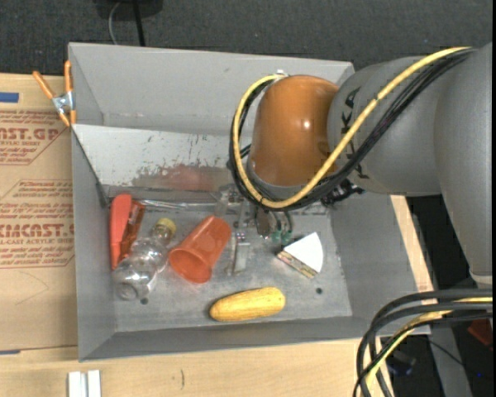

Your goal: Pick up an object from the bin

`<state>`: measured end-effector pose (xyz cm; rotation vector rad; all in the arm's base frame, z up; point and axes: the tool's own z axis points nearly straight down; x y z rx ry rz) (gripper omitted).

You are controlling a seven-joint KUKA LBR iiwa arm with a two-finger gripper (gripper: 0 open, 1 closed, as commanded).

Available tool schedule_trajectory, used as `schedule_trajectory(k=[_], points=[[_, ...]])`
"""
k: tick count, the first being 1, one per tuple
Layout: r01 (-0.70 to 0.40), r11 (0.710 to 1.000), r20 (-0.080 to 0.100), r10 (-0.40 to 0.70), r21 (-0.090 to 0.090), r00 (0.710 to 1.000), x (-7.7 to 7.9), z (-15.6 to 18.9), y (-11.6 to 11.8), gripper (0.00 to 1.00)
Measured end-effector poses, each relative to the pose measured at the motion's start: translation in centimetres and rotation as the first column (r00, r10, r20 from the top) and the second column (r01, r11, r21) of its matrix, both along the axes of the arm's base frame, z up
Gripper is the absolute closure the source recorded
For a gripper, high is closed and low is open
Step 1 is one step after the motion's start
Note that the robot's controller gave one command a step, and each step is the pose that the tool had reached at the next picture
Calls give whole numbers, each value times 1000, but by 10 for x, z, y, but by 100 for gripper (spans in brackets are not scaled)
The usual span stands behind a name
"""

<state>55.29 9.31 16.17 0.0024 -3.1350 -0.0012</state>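
My gripper (241, 246) reaches down from under the arm's orange cover into the middle of the bin. It stands right beside the right side of an orange plastic cup (200, 249), which lies on its side with its mouth toward the lower left. I cannot tell whether it touches the cup. A white wedge-shaped piece with a brown edge (302, 252) lies just to the gripper's right. Below the gripper, near the bin's front wall, rests a yellow oblong thing like a corn cob (247, 303).
At the bin's left a clear plastic bottle (142, 265) lies next to a red-orange flat piece (121, 228). The arm and its cables cover the bin's upper right. Bare floor shows at the front left and front right corners.
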Motion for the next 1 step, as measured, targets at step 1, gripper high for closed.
schedule_trajectory(k=[1], points=[[1,1000,8,-1,1,1000,2,4,0,0]])
